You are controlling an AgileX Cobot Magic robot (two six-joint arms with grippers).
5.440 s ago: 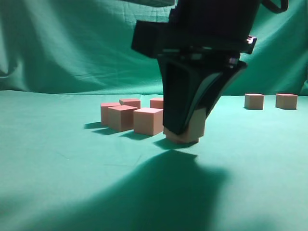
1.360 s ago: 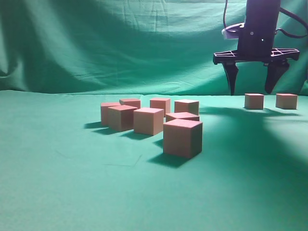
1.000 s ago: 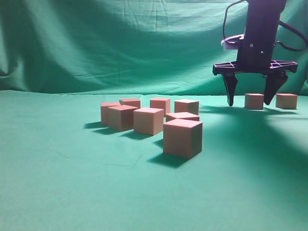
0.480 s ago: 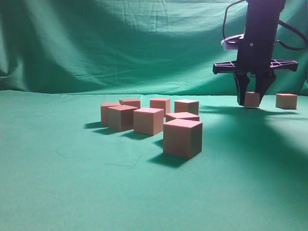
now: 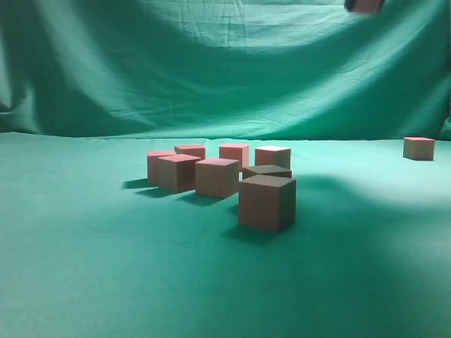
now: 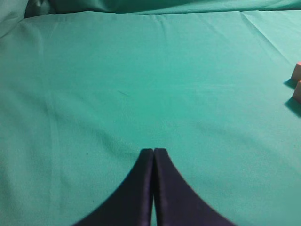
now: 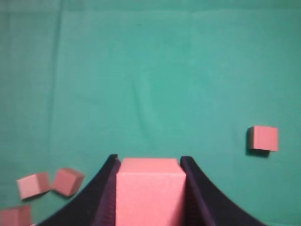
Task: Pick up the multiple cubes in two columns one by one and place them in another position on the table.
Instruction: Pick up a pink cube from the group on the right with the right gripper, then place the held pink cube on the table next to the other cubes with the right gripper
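Note:
My right gripper (image 7: 149, 162) is shut on a reddish-pink cube (image 7: 149, 193) and holds it high above the table (image 5: 84, 267); in the exterior view only the cube's underside (image 5: 366, 5) shows at the top edge. Several cubes stand in a cluster mid-table, the nearest one (image 5: 266, 202) in front. One lone cube (image 5: 419, 148) sits at the far right; it also shows in the right wrist view (image 7: 263, 138). My left gripper (image 6: 153, 151) is shut and empty over bare cloth, out of the exterior view.
A wrinkled green cloth backdrop (image 5: 211, 63) hangs behind the table. Two cube edges (image 6: 297, 82) show at the right border of the left wrist view. Cluster cubes (image 7: 49, 182) lie at lower left of the right wrist view.
My right gripper closed on the left one of the two far-right cubes and lifted it up out of the exterior view. A shadow now falls over the nearest cluster cubes.

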